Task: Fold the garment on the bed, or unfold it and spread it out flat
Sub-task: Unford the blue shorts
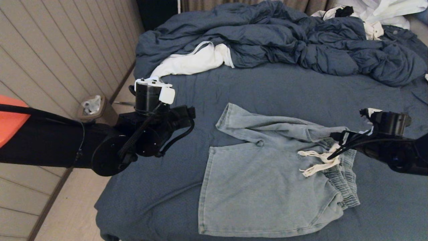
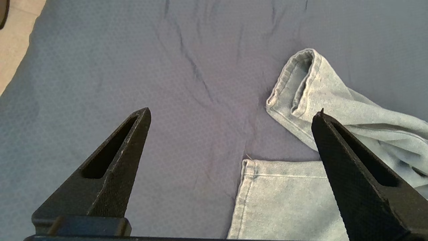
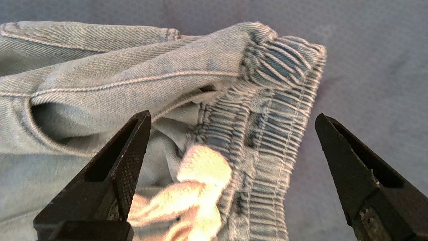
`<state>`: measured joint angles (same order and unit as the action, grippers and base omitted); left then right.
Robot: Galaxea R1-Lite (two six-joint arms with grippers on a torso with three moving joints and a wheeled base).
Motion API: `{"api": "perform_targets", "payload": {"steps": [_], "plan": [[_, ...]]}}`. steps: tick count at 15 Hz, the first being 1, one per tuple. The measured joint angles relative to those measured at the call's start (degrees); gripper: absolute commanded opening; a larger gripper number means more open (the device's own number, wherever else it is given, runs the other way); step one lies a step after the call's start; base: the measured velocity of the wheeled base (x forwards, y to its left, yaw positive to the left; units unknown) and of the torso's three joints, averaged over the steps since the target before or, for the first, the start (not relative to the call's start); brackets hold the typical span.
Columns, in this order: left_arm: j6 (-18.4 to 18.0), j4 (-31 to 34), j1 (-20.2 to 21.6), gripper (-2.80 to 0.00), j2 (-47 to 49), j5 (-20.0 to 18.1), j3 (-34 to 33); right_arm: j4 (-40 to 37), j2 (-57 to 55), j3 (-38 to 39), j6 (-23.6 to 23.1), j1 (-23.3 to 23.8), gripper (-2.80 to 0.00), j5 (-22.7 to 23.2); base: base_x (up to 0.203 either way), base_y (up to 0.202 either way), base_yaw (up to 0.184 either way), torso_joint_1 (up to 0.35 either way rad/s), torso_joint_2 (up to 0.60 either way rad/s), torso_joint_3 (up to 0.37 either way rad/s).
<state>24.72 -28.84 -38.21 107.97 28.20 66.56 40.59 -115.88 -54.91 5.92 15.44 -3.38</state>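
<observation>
The light blue shorts (image 1: pixel 267 180) lie on the dark blue bed (image 1: pixel 274 87). The near leg is flat, the far leg (image 1: pixel 267 125) is bunched and twisted, and the ribbed waistband (image 1: pixel 344 180) with its cream drawstring (image 1: pixel 317 162) points right. My left gripper (image 2: pixel 232 113) is open above bare sheet, just left of both leg hems (image 2: pixel 301 87), holding nothing. My right gripper (image 3: pixel 234 114) is open over the far end of the waistband (image 3: pixel 274 110), with the drawstring (image 3: pixel 200 187) below it; the fingers (image 3: pixel 127 150) hold no cloth.
A puffy dark blue duvet (image 1: pixel 284 36) is heaped across the far side of the bed, with a white cloth (image 1: pixel 194 62) at its left end and more white fabric (image 1: pixel 384 13) at the far right. A small bin (image 1: pixel 92 107) stands on the floor by the panelled wall.
</observation>
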Motion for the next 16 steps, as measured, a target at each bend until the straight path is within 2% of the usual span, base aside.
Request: {"api": "perform_targets", "payload": {"steps": [3, 4, 5, 6, 8, 12, 14, 16], "plan": [[0.06, 0.04, -0.62, 0.00, -0.81, 0.02, -1.61, -1.19, 4.11, 5.20, -0.02, 0.21, 0.00, 2.06, 0.000, 0.000, 0.000, 0.000, 0.00, 0.000], [0.20, 0.04, -1.22, 0.00, -1.05, 0.02, -3.03, -2.99, 6.16, 7.18, -0.04, 0.26, -2.80, 2.57, 0.000, 0.000, 0.000, 0.000, 0.00, 0.000], [0.40, 0.04, -1.71, 0.00, -1.31, -0.03, -4.91, -5.54, 8.27, 8.68, -0.03, 0.28, -2.80, 3.22, 0.000, 0.000, 0.000, 0.000, 0.00, 0.000], [0.63, 0.21, -2.02, -2.80, -1.69, -0.22, -7.17, -8.69, 10.48, 9.82, 0.00, 0.32, -2.80, 4.37, 0.000, 0.000, 0.000, 0.000, 0.00, 0.000], [1.65, 2.04, -2.36, -2.80, -2.75, -0.86, -11.24, -16.80, 14.28, 10.67, 0.02, 0.63, -2.80, 7.64, 0.000, 0.000, 0.000, 0.000, 0.00, 0.000], [7.92, 10.42, -4.10, -2.80, -3.69, -4.62, -13.79, -34.17, 17.50, 8.25, -1.41, 1.15, -2.80, 10.98, 0.000, 0.000, 0.000, 0.000, 0.00, 0.000], [8.86, 12.37, -5.95, -2.80, -3.03, -6.99, -13.43, -39.15, 17.24, 6.99, -2.34, 1.59, -2.80, 11.03, 0.000, 0.000, 0.000, 0.000, 0.00, 0.000], [9.14, 12.59, -7.35, -2.80, -0.85, -7.45, -12.11, -41.45, 15.55, 5.81, -4.12, 1.76, -2.80, 11.02, 0.000, 0.000, 0.000, 0.000, 0.00, 0.000]]}}
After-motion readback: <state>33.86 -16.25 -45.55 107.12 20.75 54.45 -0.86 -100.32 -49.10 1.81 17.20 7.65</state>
